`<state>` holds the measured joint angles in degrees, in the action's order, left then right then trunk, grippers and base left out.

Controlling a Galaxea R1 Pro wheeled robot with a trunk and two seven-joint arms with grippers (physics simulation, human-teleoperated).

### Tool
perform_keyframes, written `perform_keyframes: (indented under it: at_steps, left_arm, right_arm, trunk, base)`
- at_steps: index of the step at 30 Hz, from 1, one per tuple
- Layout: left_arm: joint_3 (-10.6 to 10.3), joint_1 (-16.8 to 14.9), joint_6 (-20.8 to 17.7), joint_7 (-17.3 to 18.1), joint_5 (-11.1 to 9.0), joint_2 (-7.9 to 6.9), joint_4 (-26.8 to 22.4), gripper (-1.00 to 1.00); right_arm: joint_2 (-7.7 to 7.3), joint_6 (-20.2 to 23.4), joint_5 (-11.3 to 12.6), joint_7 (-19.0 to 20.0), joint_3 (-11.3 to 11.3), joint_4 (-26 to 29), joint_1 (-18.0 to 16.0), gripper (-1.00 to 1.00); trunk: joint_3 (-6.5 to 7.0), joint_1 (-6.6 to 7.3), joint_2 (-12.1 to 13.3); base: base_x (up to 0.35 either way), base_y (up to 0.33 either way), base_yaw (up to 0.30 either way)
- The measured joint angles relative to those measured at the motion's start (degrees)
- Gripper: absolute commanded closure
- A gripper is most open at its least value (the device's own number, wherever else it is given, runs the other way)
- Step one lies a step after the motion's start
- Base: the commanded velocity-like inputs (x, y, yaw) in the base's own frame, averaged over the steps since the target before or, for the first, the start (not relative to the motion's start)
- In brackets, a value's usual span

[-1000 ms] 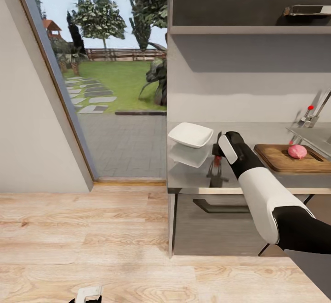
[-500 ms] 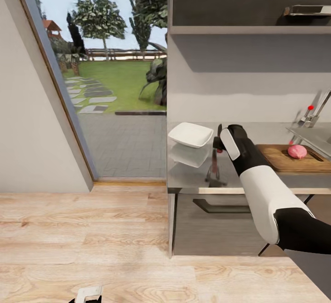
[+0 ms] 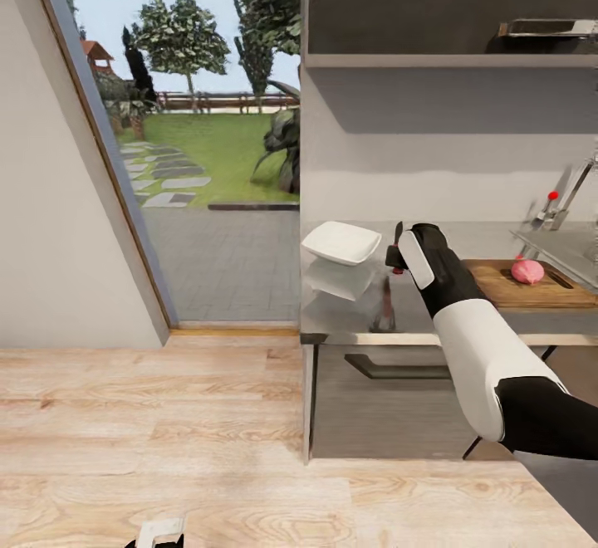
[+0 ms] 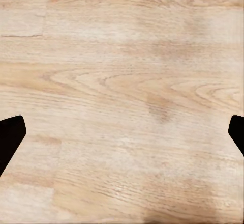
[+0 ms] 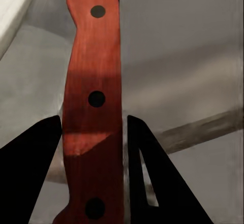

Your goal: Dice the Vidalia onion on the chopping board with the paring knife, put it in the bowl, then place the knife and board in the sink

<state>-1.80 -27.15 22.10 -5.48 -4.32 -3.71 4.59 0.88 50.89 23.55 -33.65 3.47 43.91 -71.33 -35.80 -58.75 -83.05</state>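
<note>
At the far left of the head view a sloping glass door looks out on a lawn with trees, and pale wooden floor fills the foreground. At the bottom edge, the left end effector hangs just over that floor; the left wrist view shows its two dark fingertips set wide apart with nothing but floorboards between them.

Next comes the grey desk, its steel-coloured front edge over dark cabinets. The white bowl sits near the desk's left end, its reflection below it on the glossy top. Just beside the bowl, the right end effector is above the desk, closed on the knife. In the right wrist view the red handle with three dark rivets is pinched between the two black fingers, and the dark blade starts at the frame's edge.

Further right the brown board lies flat on the desk with the pinkish onion resting on it, whole. At the right edge is the rim of the steel sink, with the tap and its red knob behind. Above, a dark cabinet runs along the wall.
</note>
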Motion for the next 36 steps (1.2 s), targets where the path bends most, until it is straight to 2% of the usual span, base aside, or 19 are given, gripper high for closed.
perform_keyframes:
  at_steps: [4, 10, 16, 21, 23, 25, 29, 36]
  left_arm:
    - [0.0, 0.0, 0.0, 0.0, 0.0, 0.0, 0.0, -1.0]
    - [0.0, 0.0, 0.0, 0.0, 0.0, 0.06, 0.0, -1.0]
    - [0.0, 0.0, 0.0, -0.1, 0.0, 0.09, 0.0, -1.0]
    - [0.0, 0.0, 0.0, -0.1, 0.0, 0.09, 0.0, -1.0]
    - [0.0, 0.0, 0.0, -0.1, 0.0, 0.09, 0.0, -1.0]
    - [0.0, 0.0, 0.0, 0.0, 0.0, 0.09, 0.0, -1.0]
    - [0.0, 0.0, 0.1, 0.1, 0.0, 0.09, 0.0, -1.0]
    - [0.0, 0.0, 0.1, 0.1, 0.0, 0.09, 0.0, -1.0]
  right_arm:
    - [0.03, -0.1, 0.1, -2.0, 0.0, 0.0, 0.0, 1.0]
    - [0.09, -0.1, 0.0, -2.8, 0.2, 0.7, 0.0, 1.0]
    - [0.17, -0.2, 0.0, -5.0, 0.4, 4.8, 0.0, 1.0]
    - [0.38, -0.1, 0.0, -8.2, 1.1, 11.2, 0.0, 1.0]
    - [0.43, 0.0, 0.0, -9.3, 2.4, 14.7, 0.0, 1.0]
    - [0.43, 0.1, -0.5, -11.2, 5.3, 18.6, 0.0, 1.0]
    - [0.35, 0.0, -1.4, -13.5, 9.4, 20.9, 0.0, 1.0]
    - [0.28, -0.6, -1.8, -14.1, 11.4, 21.0, 0.1, 1.0]
  trunk:
    - [0.35, 0.0, 0.0]
    - [0.89, 0.0, 0.0]
    - [1.43, 0.01, 0.0]
    - [1.89, 0.02, 0.0]
    - [2.07, 0.02, 0.0]
    - [2.25, 0.03, 0.0]
    - [2.61, 0.02, 0.0]
    - [3.24, 0.03, 0.0]
  base:
    - [-0.256, -0.186, 0.0]
    - [-0.223, -0.243, 0.0]
    - [-0.14, -0.272, 0.0]
    - [-0.043, -0.225, 0.0]
    - [-0.012, -0.193, 0.0]
    - [-0.006, -0.137, 0.0]
    - [-0.002, -0.053, 0.0]
    - [0.0, -0.009, 0.0]
